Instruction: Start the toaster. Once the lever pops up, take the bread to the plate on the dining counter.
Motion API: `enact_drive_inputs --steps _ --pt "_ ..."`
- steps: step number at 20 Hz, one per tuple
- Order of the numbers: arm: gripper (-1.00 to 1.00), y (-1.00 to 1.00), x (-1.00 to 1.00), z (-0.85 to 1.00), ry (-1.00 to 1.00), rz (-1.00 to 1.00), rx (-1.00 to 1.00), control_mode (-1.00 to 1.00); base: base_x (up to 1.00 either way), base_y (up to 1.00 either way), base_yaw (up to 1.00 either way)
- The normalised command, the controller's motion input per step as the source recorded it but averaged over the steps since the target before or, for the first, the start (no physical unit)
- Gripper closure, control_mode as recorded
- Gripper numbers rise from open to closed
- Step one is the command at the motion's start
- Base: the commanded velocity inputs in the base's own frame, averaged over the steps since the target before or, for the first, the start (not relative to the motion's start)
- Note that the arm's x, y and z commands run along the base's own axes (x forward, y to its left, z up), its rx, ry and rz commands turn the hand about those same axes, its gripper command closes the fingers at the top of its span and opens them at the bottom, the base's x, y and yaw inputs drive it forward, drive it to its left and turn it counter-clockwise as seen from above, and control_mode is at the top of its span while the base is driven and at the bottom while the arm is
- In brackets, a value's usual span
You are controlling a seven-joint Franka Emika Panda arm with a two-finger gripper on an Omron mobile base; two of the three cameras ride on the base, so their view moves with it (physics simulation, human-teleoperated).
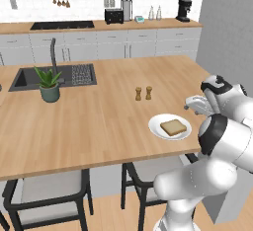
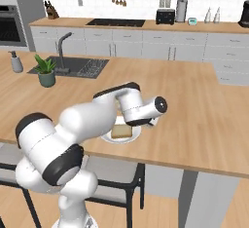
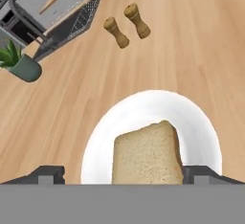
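Light-wood dining counter (image 1: 99,121) fills the foreground of a white-tiled kitchen, w/ grey cabinets along the back wall. One round white plate (image 1: 159,127) sits near the counter's front edge, just to the left of the gripper (image 3: 123,174). One square slice of bread (image 1: 173,127), light brown w/ a darker crust, lies flat on the plate, between the two dark fingertips (image 3: 48,174) in the hand view. Jaws stand wide apart, released, gripping nothing. Beyond the gripper: two small wooden shakers (image 1: 143,93), side by side on the bare wood. Farther off to its left, one potted green plant (image 1: 49,84) in a teal pot beside a dark rectangular sink (image 1: 29,78). One black boxy toaster (image 1: 113,16) stands well apart on the rear wall counter, next to a tall steel appliance (image 1: 126,9).
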Motion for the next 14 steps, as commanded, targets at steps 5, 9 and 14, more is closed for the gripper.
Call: enact_drive_inputs --steps 5,9,14 --pt "-1.0 0.24 -0.54 0.55 -0.09 -0.03 -0.15 -1.0 0.0 0.0 0.0" --pt "-1.0 0.12 -1.0 0.3 0.07 -0.24 -0.21 -1.0 0.0 0.0 0.0" --pt "-1.0 0.22 -1.0 0.04 0.1 -0.35 -0.2 -1.0 0.0 0.0 0.0"
